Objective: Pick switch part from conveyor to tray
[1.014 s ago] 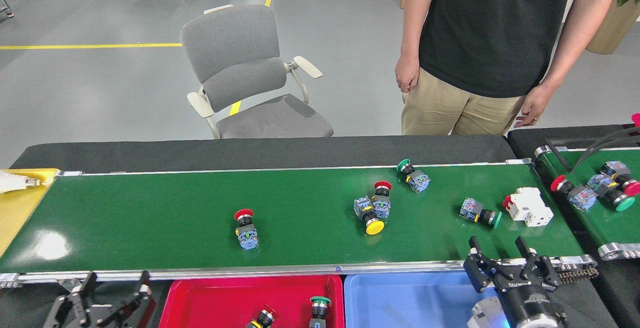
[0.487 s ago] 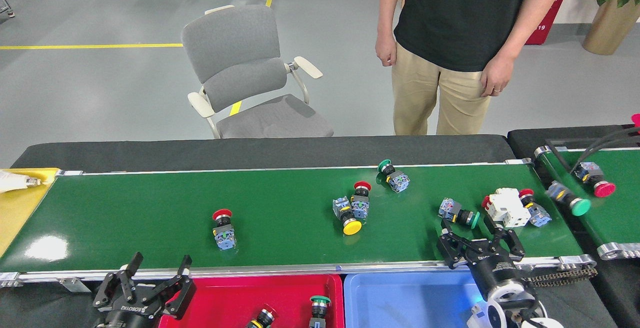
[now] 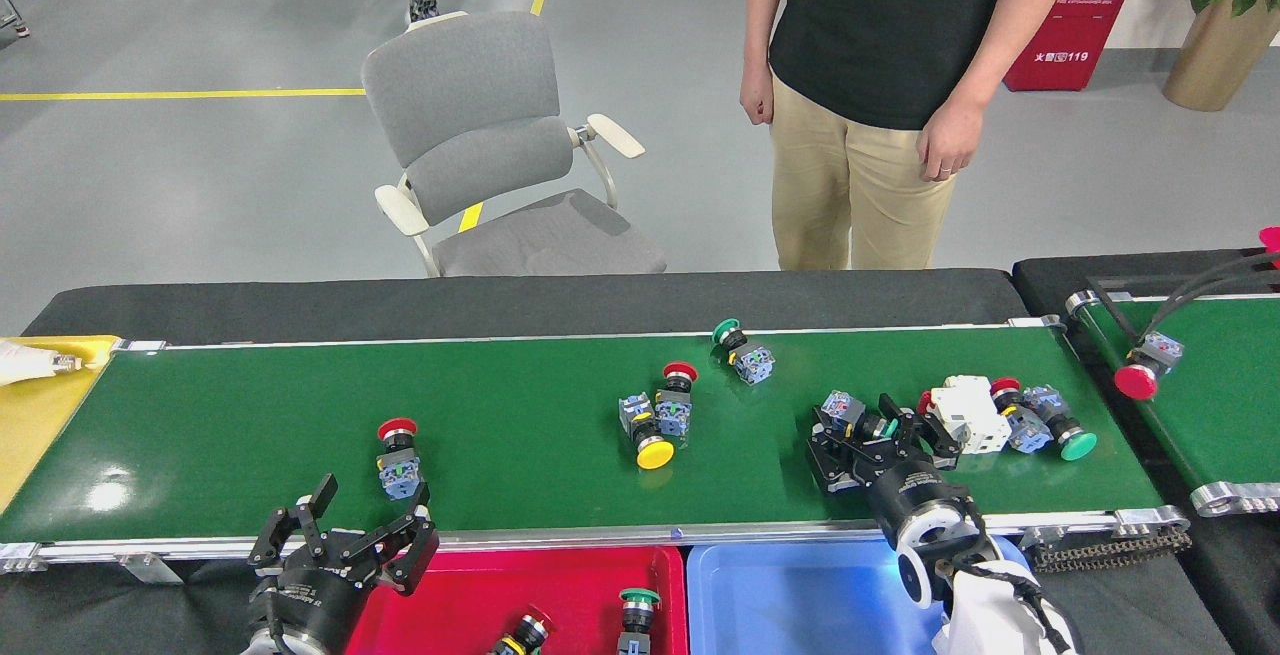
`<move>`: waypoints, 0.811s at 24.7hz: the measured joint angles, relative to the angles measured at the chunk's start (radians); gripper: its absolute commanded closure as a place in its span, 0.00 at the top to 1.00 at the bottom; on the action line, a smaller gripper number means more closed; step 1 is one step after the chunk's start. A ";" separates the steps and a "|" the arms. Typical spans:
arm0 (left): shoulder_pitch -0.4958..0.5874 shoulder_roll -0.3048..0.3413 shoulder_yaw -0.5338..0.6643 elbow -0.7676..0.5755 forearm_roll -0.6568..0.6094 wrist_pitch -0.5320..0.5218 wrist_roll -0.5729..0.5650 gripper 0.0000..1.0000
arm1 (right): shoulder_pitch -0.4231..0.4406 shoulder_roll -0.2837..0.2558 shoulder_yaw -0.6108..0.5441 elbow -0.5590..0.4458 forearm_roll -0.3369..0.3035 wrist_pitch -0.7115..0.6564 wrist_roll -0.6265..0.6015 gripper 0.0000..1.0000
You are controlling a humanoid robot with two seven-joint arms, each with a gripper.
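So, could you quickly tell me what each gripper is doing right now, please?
Left gripper: open, empty, near the conveyor's front rail.
Right gripper: fingers closed around the green-capped switch part.

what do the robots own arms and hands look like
Both hands are black metal linkage types with two jointed fingers on a round black wrist. The left hand carries white lettering, too small to read. The right hand sits on a wrist with a white ring, white arm casing and a black cable below.

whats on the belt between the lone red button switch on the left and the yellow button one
Nothing: in the head view, the conveyor is bare green belt between the red-capped switch and the yellow-capped switch.
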 measured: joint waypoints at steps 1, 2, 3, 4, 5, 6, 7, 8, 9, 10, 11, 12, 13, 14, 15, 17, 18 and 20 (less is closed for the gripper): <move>-0.010 0.000 0.001 0.016 0.000 0.000 0.000 1.00 | 0.000 0.000 0.002 -0.002 0.000 -0.003 0.001 0.02; -0.019 0.000 0.002 0.031 0.000 -0.002 0.000 1.00 | 0.000 0.000 0.004 -0.007 0.000 -0.004 0.001 0.02; -0.028 0.000 0.003 0.047 0.000 -0.003 0.000 1.00 | 0.002 0.000 0.009 -0.018 0.000 -0.004 0.001 0.02; -0.041 0.001 0.004 0.067 0.000 0.012 0.000 0.99 | 0.010 0.000 0.018 -0.042 0.000 -0.004 0.001 0.02; -0.056 0.003 0.004 0.086 0.000 0.029 0.000 0.94 | 0.022 0.000 0.030 -0.070 0.000 -0.004 0.001 0.02; -0.072 0.006 0.004 0.107 0.000 0.049 -0.001 0.84 | 0.039 0.000 0.048 -0.103 0.000 -0.004 0.001 0.02; -0.091 0.008 0.004 0.134 0.000 0.073 -0.004 0.76 | 0.058 0.000 0.070 -0.140 0.000 -0.004 0.001 0.02; -0.105 0.008 0.004 0.155 0.000 0.091 -0.005 0.58 | 0.078 0.000 0.100 -0.182 0.000 -0.004 0.001 0.02; -0.111 0.008 0.004 0.170 0.003 0.106 -0.002 0.41 | 0.102 0.000 0.138 -0.238 0.000 -0.004 0.001 0.02; -0.111 0.008 0.005 0.175 0.006 0.116 0.007 0.30 | 0.123 0.000 0.176 -0.291 0.001 -0.004 0.001 0.02; -0.111 0.008 0.005 0.178 0.008 0.122 0.021 0.21 | 0.143 0.000 0.221 -0.343 0.005 -0.004 0.001 0.03; -0.109 0.008 0.005 0.179 0.012 0.124 0.034 0.15 | 0.158 0.000 0.264 -0.382 0.013 -0.006 0.001 0.09; -0.102 0.008 0.005 0.178 0.018 0.124 0.053 0.10 | 0.170 0.000 0.311 -0.413 0.026 -0.006 0.002 0.39; -0.090 0.008 0.001 0.176 0.022 0.129 0.068 0.08 | 0.177 0.000 0.359 -0.432 0.042 -0.007 0.003 0.84; -0.063 0.011 -0.003 0.161 0.024 0.124 0.087 0.06 | 0.181 0.000 0.408 -0.439 0.059 -0.007 0.002 1.00; 0.016 0.014 -0.005 0.065 0.024 0.048 0.104 0.06 | 0.183 0.001 0.477 -0.442 0.074 -0.009 -0.007 1.00; 0.071 0.014 -0.005 -0.006 0.024 -0.003 0.108 0.08 | 0.183 0.002 0.493 -0.442 0.075 -0.009 -0.008 1.00; 0.175 0.014 -0.004 -0.130 0.025 -0.159 0.112 0.34 | 0.183 0.005 0.500 -0.444 0.076 -0.009 -0.009 1.00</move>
